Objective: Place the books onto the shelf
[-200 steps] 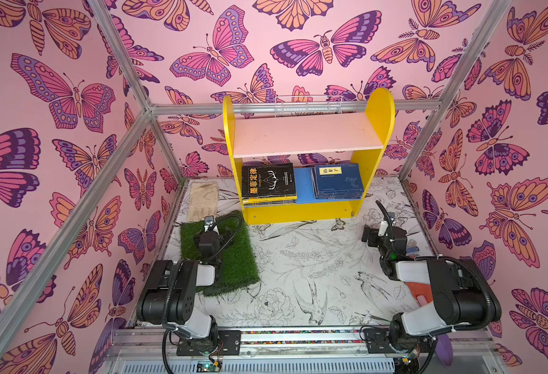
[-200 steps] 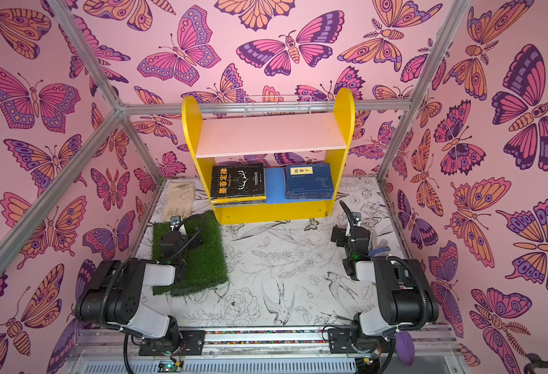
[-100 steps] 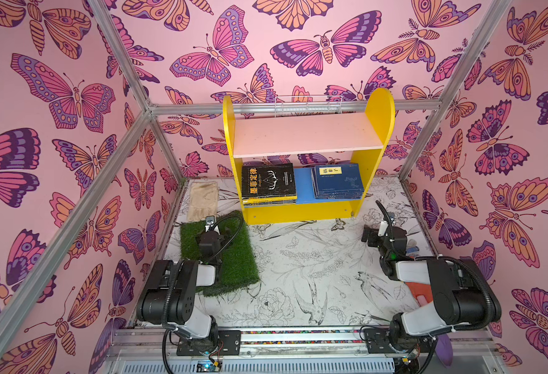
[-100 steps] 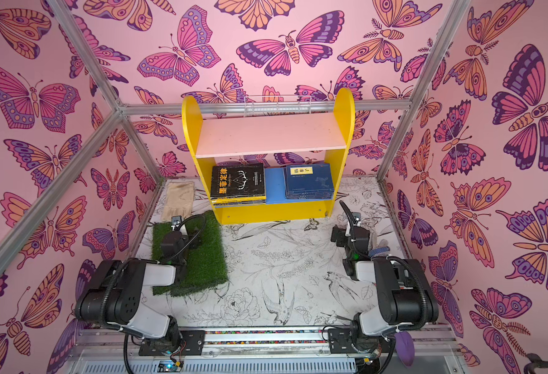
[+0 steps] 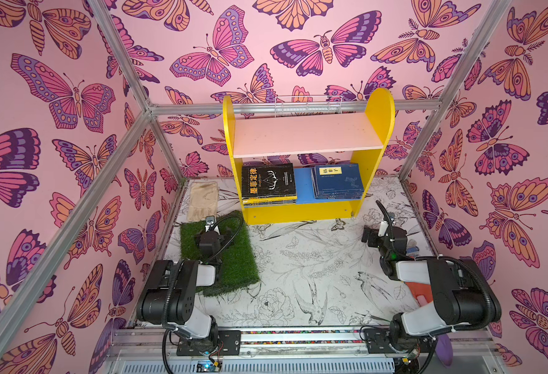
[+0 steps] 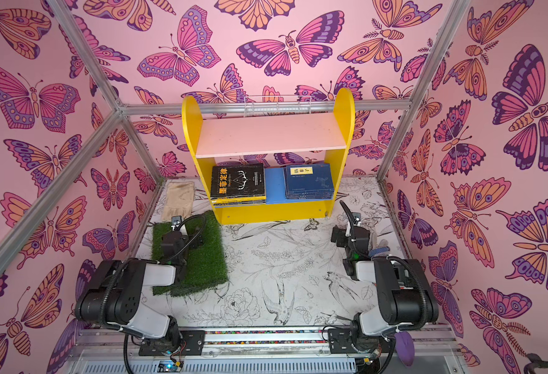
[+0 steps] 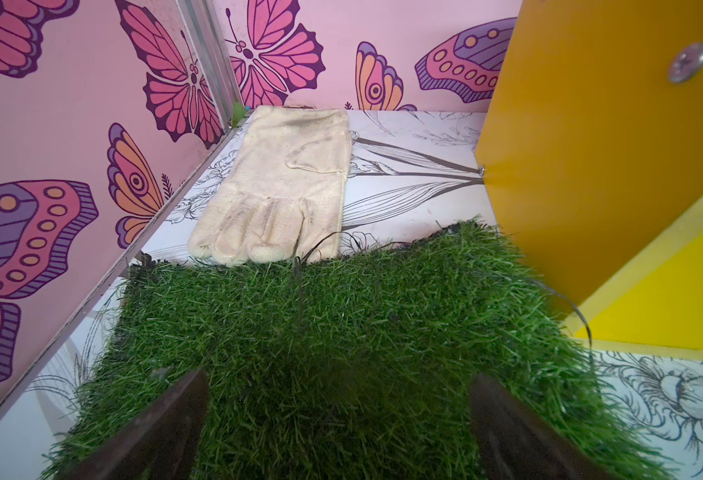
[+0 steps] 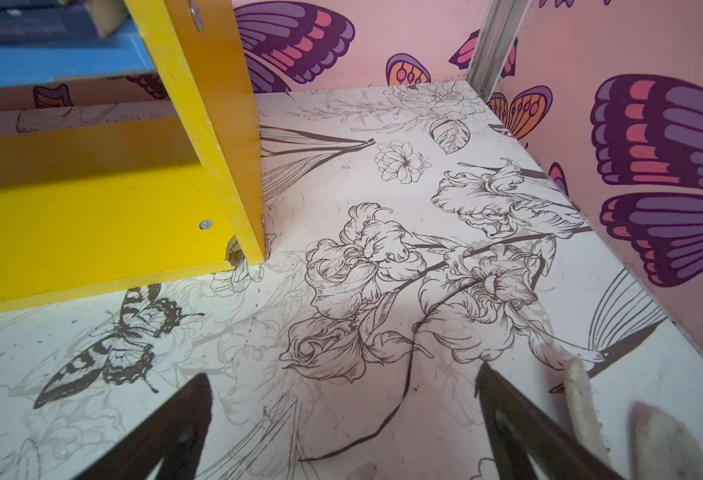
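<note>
The printed table (image 5: 301, 259) carries everything, and nothing on it has visibly shifted since a second ago. Both arms sit where they were.

The shelf (image 5: 308, 212) stands at the back edge, near the middle. Its long axis runs along that edge and its open front faces the arms. A white wire basket (image 5: 308, 105) shows behind its top.

The green turf (image 5: 241, 259) lies by the left edge, its far corner just beside the shelf's left side panel. A beige glove (image 5: 203, 199) lies in the back left corner, its fingertips touching the turf's far edge.

The books are all on the blue lower board, flat, with covers up. A black-topped stack (image 5: 269, 181) is at its left end and a navy stack (image 5: 337, 183) at its right end, with bare board between them. The black cover's orange title runs front to back along its left side. The navy cover's yellow label lies side to side near the back. Which way each book's long axis runs, I cannot tell.

The left gripper (image 7: 339, 386) hovers low over the turf, jaws spread wide and holding nothing. The right gripper (image 8: 343, 382) is near the right edge, just off the shelf's front right corner, equally wide and empty.
</note>
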You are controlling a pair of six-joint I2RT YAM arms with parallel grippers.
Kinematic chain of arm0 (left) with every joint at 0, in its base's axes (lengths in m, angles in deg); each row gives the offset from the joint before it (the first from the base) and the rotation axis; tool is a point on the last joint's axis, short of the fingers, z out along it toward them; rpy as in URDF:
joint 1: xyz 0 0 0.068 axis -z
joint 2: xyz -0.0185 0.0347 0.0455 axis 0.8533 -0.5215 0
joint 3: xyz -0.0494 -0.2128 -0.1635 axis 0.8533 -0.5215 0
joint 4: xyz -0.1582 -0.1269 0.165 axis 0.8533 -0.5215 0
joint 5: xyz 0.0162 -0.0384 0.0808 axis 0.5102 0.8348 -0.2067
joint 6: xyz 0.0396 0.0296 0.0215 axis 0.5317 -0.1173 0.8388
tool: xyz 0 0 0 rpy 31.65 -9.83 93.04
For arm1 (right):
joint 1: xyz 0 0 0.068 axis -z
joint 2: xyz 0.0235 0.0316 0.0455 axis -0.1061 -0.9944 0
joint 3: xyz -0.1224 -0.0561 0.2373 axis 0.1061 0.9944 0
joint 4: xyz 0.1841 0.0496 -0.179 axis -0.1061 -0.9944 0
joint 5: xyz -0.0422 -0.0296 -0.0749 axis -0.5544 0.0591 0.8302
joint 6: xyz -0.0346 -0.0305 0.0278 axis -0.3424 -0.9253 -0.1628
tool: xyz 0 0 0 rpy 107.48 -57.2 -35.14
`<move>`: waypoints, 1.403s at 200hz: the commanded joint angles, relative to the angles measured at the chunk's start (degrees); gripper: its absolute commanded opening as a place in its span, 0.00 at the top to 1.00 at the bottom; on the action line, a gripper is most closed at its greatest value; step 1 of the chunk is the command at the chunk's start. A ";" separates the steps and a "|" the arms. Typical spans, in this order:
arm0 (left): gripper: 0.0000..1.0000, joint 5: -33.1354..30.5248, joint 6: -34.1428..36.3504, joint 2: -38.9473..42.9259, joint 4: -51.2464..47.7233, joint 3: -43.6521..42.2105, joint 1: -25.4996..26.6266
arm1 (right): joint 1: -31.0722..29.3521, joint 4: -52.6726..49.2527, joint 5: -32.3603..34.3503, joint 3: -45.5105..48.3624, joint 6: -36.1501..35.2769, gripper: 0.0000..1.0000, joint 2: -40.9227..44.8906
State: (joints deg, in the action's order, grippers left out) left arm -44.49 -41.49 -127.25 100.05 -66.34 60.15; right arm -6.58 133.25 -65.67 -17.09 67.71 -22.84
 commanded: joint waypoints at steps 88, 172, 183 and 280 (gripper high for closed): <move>0.13 -0.48 0.29 -0.40 1.97 -0.38 0.28 | 0.56 1.18 -1.58 -0.46 0.80 0.00 0.52; 1.00 -0.57 0.29 -0.36 1.84 -0.38 0.30 | 0.51 1.20 -1.56 -0.46 0.80 0.00 0.52; 1.00 -0.57 0.31 -0.34 1.86 -0.38 0.35 | 0.58 1.20 -1.55 -0.46 0.80 0.00 0.52; 0.01 1.86 1.15 -0.23 1.76 -0.34 0.30 | 0.58 1.20 -1.64 -0.46 0.80 0.00 0.52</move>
State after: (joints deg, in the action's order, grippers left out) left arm -44.03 -40.99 -127.27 100.46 -66.36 60.37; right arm -6.49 133.25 -66.70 -17.09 67.93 -22.84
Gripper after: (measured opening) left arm 0.986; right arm 0.995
